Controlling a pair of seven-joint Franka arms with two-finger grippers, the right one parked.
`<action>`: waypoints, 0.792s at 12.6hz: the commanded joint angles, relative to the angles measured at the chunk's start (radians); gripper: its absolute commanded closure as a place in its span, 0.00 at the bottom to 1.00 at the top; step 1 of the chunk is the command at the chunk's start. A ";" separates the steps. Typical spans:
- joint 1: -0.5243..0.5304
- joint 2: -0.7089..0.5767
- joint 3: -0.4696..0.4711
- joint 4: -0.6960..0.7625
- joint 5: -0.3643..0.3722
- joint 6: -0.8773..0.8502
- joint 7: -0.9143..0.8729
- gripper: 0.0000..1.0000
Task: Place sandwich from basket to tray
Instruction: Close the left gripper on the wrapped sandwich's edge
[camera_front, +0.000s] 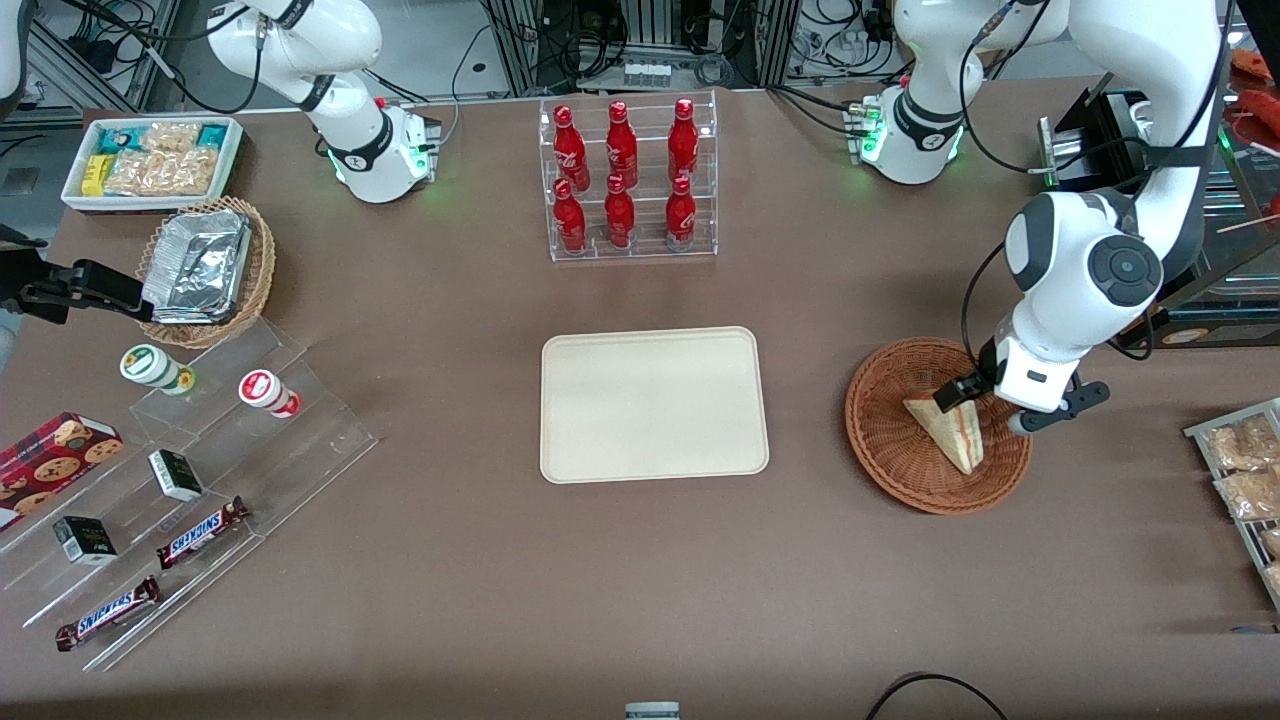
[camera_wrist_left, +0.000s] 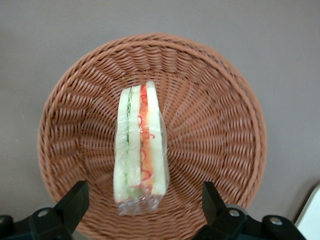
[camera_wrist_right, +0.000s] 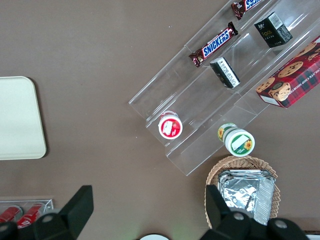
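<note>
Wicker, reddish-brown, makes up the basket (camera_front: 900, 440), which sits toward the working arm's end of the table, well apart from the table's near edge. The sandwich (camera_front: 948, 430) lies in it, wrapped in clear film, its filling edge turned up toward the wrist camera. The gripper (camera_wrist_left: 142, 207) hangs well above the sandwich with its fingers spread wide, one to each side of the wedge and touching nothing.

The step in hand looks like the approach for the grasp; nothing has been lifted yet. Next the gripper would need to come down until the fingers straddle the bread faces, close gently so the soft wedge is not crushed, lift clear of the basket's rim, then carry sideways to the tray (camera_front: 654, 404).

The tray lies bare at the table's middle, beside the basket, with only open table between them, so nothing seems to bar the carry. Farther from the front camera stands a clear rack of red bottles (camera_front: 626, 180), out of the path. Snack bars (camera_front: 200, 532) on clear steps lie toward the parked arm's end, well away.
</note>
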 joint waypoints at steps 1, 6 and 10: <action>0.003 0.002 -0.003 -0.032 0.012 0.055 -0.139 0.00; 0.006 0.083 -0.003 -0.026 0.010 0.078 -0.145 0.00; 0.005 0.142 -0.001 -0.024 0.010 0.127 -0.139 0.11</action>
